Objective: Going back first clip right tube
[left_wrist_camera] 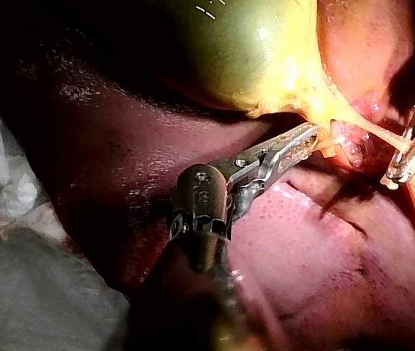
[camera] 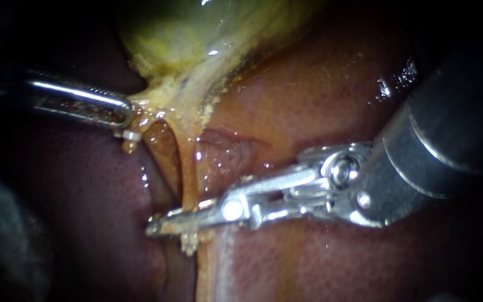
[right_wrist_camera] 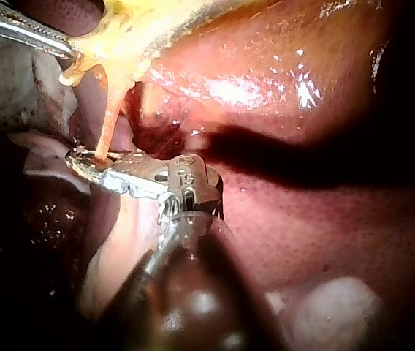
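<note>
Clamping right tube (camera: pixel 188 173) between right instrument (camera: pixel 170 219) jaws | left instrument (camera: pixel 123 114) jaws gripping gallbladder (camera: pixel 197 39)

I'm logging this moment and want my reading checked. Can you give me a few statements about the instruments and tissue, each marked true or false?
1. The left instrument's jaws grip yellow tissue at the gallbladder's lower end. True.
2. The right instrument is clear of every tube. False: its tip crosses a thin tube.
3. That tube lies slack and coiled. False: it runs stretched and straight.
4. The liver lies behind the tube. True.
</note>
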Robot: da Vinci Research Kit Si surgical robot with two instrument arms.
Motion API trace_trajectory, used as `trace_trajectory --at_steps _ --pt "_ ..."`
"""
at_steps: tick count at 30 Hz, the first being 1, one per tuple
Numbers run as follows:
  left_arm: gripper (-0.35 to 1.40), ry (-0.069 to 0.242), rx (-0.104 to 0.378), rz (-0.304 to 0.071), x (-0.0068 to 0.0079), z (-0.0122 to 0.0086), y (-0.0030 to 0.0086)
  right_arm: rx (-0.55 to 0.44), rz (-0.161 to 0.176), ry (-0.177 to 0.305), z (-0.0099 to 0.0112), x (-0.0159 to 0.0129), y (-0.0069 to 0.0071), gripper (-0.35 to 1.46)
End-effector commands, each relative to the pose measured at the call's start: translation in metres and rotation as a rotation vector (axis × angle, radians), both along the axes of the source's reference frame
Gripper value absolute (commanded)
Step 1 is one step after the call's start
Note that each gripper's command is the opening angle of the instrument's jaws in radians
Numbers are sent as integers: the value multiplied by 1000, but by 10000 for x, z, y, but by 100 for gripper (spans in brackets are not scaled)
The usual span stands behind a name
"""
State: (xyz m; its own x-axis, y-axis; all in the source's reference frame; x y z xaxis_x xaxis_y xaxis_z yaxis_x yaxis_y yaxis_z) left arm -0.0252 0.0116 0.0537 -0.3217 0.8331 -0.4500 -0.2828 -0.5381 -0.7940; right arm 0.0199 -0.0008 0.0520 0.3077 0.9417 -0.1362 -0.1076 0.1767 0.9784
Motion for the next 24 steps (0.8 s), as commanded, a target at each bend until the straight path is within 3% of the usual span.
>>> trace_trajectory --at_steps 1,4,8,15,19,24 --pt "-35 0 0 0 0 0 0 -13 -5 1 2 0 -1 -35" --pt "-35 0 0 0 0 0 0 -86 -13 28 6 4 -2 10" --pt "-35 0 0 0 0 0 0 -146 -22 44 13 9 -5 34" --pt "-35 0 0 0 1 1 0 -346 -47 96 46 12 -18 46" --pt "-35 0 0 1 1 1 0 -462 -35 66 59 7 -18 49" --pt "-35 0 -1 1 1 2 0 -574 -89 36 66 -2 -10 50"
